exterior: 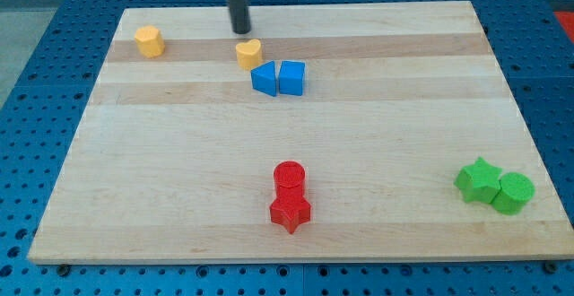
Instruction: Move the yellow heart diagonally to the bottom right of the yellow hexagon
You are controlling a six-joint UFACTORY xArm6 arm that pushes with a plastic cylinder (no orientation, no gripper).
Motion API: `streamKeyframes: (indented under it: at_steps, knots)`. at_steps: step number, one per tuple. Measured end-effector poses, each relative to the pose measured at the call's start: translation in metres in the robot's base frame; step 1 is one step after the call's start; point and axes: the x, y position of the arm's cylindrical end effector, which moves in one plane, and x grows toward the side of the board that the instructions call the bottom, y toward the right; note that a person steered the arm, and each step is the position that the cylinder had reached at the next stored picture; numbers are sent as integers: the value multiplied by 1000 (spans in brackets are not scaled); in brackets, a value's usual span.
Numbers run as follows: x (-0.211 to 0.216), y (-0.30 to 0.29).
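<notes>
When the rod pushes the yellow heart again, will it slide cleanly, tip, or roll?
The yellow heart looks squat and flat-based, so it probably slides rather than tips or rolls. Its lobed outline may make it rotate under my tip. The blue blocks nearby could snag it.
</notes>
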Motion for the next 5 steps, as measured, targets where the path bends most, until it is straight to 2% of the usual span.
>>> streamKeyframes:
  at_steps: [1, 3, 5]
  knots:
    - [5, 19]
    - [64, 27]
    - [65, 29]
